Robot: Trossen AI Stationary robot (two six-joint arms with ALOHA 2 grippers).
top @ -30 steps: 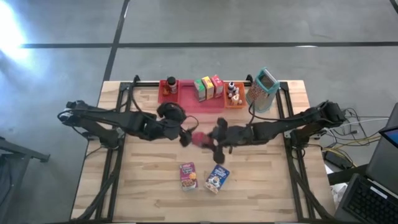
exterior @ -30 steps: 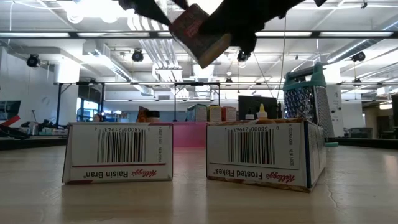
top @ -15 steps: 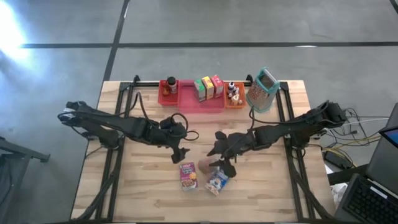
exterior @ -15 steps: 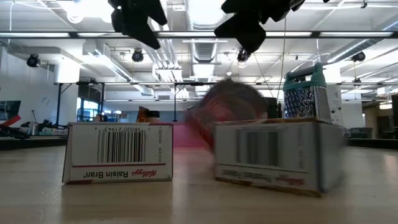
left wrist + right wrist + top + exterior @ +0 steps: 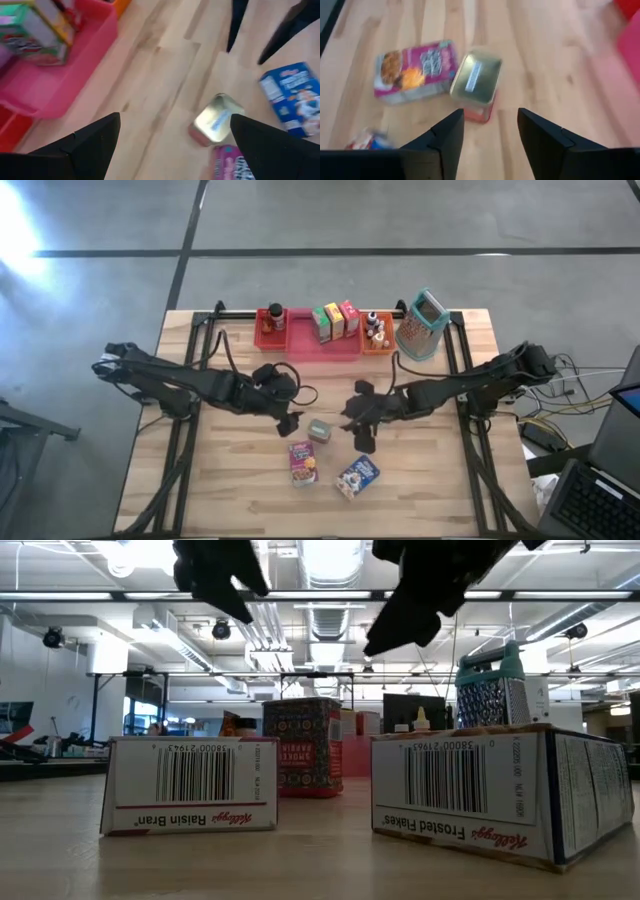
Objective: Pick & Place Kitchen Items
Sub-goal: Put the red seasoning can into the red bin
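left pincer (image 5: pixel 291 420) is hovering over the tabletop (image 5: pixel 230 490) left of centre, fingers spread wide with nothing between them.

just beside it, the small tin (image 5: pixel 319 430) is standing upright on the wood, free of both arms. in the low view its patterned red side is facing the camera, and from the right wrist its gold lid is showing. judging it stiff-walled, light and a bit slippery on the metal; the flat long sides look like the best place to take hold, squeezing across the narrow width.

nearer the front edge, the raisin bran box (image 5: pixel 302 462) is lying flat, and the frosted flakes box (image 5: pixel 356 475) is lying flat and skewed to its right. both are thin cardboard, probably light and easy to crush, so gripping across the narrow edges looks safest.

right pincer (image 5: pixel 357 424) is hanging just right of the tin, fingers parted about halfway and gripping nothing.

along the back edge: the red bin (image 5: pixel 270 330) is holding a small dark-capped bottle. the pink bin (image 5: pixel 330 348) is holding three upright boxes, green, yellow and red. the orange bin (image 5: pixel 378 346) is holding several tiny bottles. a teal-handled box grater (image 5: pixel 422 326) is standing to the right of the bins.
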